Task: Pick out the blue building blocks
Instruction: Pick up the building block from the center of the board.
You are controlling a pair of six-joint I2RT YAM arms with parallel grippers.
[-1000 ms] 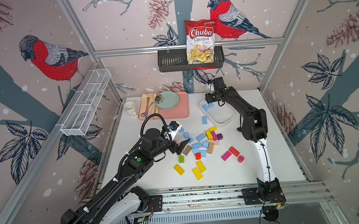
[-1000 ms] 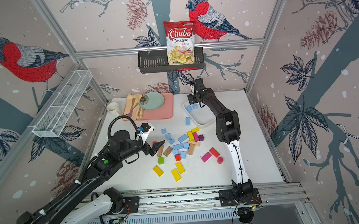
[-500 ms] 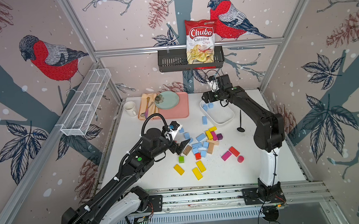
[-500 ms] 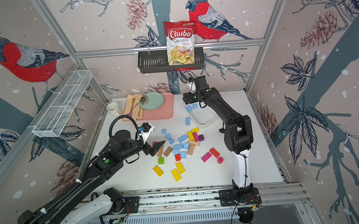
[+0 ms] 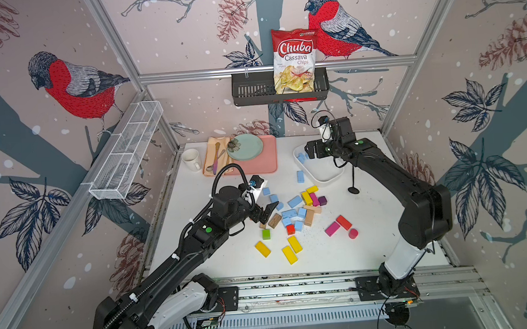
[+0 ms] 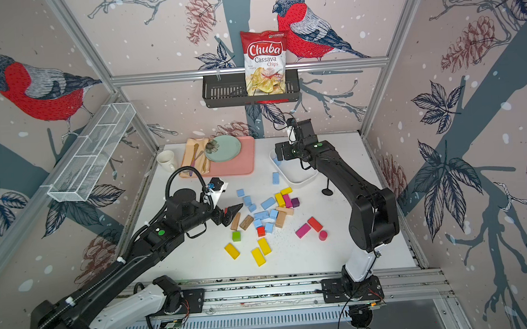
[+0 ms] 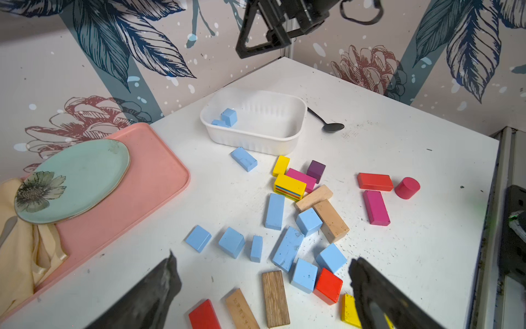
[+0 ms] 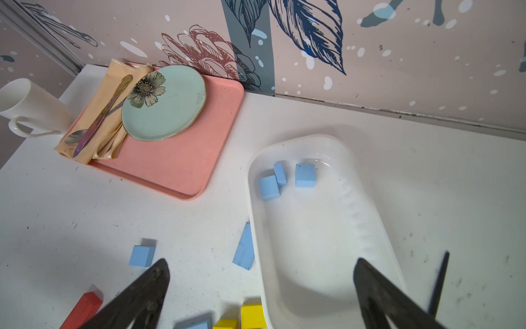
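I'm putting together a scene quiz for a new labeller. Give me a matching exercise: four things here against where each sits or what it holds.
1. chips bag
2. teal plate
3. black spoon
4. white tub

A. on the pink tray
B. holds three blue blocks
C. in the black wall basket
D. on the table beside the tub

Pairs: 1-C, 2-A, 3-D, 4-B

The left gripper (image 7: 262, 257) has its two dark fingers spread wide and holds nothing. Just ahead of the tips, in the space between them, lie many blue building blocks (image 7: 287, 248). They are mixed with brown wooden blocks (image 7: 331, 220) and a red block (image 7: 328, 285). Farther ahead sits a white tub (image 7: 253, 141) with blue ones inside. A pink tray (image 7: 136, 193) with a green plate (image 7: 76, 179) lies out past one finger's side.
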